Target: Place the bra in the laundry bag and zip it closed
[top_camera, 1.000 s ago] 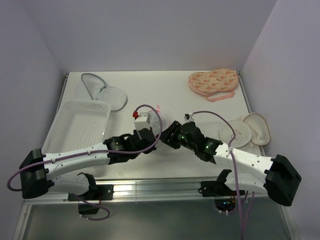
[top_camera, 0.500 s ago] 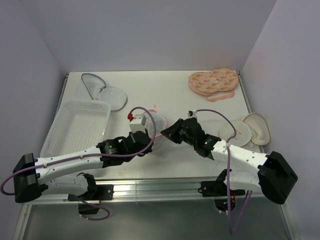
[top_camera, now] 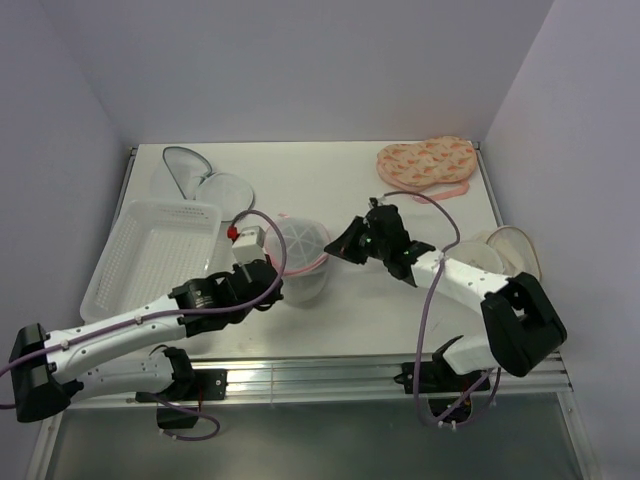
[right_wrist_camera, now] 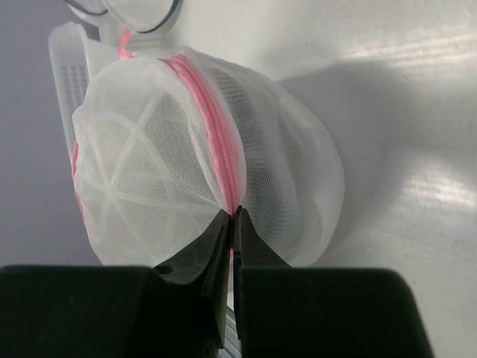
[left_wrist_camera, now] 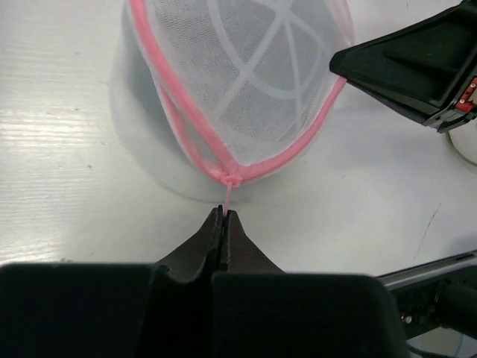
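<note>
On the counter [top_camera: 330, 180], our left claw [left_wrist_camera: 223, 218] pinches the pink pull [left_wrist_camera: 226, 195] of the laundry bag [top_camera: 300, 248] while our right claw [right_wrist_camera: 232, 218] clamps its zipper edge [right_wrist_camera: 225, 149].

You're looking at a lab test booth: bare pale walls [top_camera: 300, 70] boxing a white table [top_camera: 330, 185], aluminium rail [top_camera: 330, 372] up front.

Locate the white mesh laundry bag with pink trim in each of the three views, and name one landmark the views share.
Top external: the laundry bag sits mid-frame, slightly left of centre.
Left wrist: upper centre, cut off by the top edge.
Right wrist: left of centre, filling much of the picture.
Shared landmark: its pink zipper trim.
</note>
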`<state>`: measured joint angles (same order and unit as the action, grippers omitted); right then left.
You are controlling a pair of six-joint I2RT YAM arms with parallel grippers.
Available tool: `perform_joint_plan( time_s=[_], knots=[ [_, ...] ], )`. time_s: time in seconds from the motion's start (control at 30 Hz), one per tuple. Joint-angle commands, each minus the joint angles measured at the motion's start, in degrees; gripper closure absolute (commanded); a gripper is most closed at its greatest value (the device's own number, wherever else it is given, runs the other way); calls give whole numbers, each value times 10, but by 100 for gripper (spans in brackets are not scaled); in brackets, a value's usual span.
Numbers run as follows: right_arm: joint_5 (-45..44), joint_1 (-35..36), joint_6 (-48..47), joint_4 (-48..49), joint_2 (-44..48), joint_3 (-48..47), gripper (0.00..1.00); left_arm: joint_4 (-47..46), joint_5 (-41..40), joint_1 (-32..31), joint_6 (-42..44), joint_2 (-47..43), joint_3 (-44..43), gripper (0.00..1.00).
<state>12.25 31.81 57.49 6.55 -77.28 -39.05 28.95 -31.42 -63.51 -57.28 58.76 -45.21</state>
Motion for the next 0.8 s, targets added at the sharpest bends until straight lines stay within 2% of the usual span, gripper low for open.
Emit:
perform_joint_plan(
  time_s=[0.0, 0.2, 0.3, 0.47, 0.5, 0.63, 0.7, 0.77],
  knots=[
    [30, -32, -98, -21, -35, -74, 95, 72, -30, 26, -4, -38, -1, 100],
    [40, -35, -168, -84, -89, -188, 94, 109, -39, 37, -1, -67, -15, 100],
    [52, -34, -189, -114, -113, -246, 92, 76, -20, 37, 15, -67, -15, 100],
    [62, -32, -211, -163, -143, -309, 76, -20, 41, 21, 34, -30, -6, 100],
    [60, -31, -213, -176, -141, -314, 69, -33, 41, 9, 35, -14, -9, 100],
    [46, -29, -211, -204, -112, -304, 52, -94, 61, 0, 45, 23, -22, 100],
    [37, -29, -212, -226, -90, -298, 45, -118, 72, -2, 49, 37, -32, 100],
    [35, -29, -208, -241, -75, -284, 44, -131, 76, -5, 52, 57, -43, 100]
  ],
)
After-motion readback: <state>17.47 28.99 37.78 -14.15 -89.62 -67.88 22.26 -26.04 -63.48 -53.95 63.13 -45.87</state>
